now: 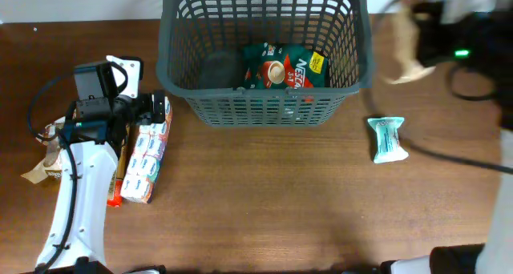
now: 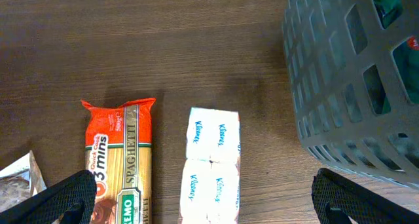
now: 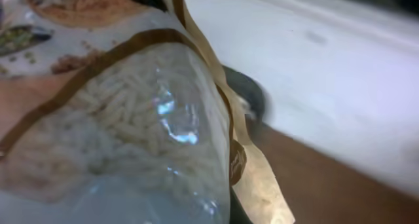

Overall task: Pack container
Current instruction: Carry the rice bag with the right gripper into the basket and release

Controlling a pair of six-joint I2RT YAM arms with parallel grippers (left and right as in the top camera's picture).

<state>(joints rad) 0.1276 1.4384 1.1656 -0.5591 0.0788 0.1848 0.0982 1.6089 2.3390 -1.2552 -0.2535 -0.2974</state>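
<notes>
left gripper (image 2: 203,188) hangs over the table (image 1: 264,202) with its jaws spread wide, nothing between them, one black finger (image 2: 69,198) in each bottom corner of the wrist view. right under it lies a strip of white tissue packs (image 2: 213,165), "kleenex" in blue script on each. just beside those, on the left, an orange spaghetti packet (image 2: 121,158) reads "quick cook", "3 mins" and "spaghetti" down its length. a crumpled clear wrapper (image 2: 16,185) pokes in at the far left edge.

over to the dark grey lattice basket (image 1: 264,110), sitting at the far middle of the table, its near corner close to the left arm. inside it, a green coffee packet (image 1: 284,70) marked "nescafé 3 in 1", and a dark lump (image 1: 220,70) next to it that i can't make out.

right gripper (image 1: 418,43), blurred, is just off the basket's right side, and it has a windowed food bag (image 3: 131,139) in its grip. the bag covers the left part of the wrist view, brown trim, clear panel, pale short pieces inside, no print i can read. the fingers are hidden behind it, so how wide they stand i can't tell.

a lone pale green tissue pack (image 1: 389,138) lies on the table near the basket's right front corner, apart from both arms.
</notes>
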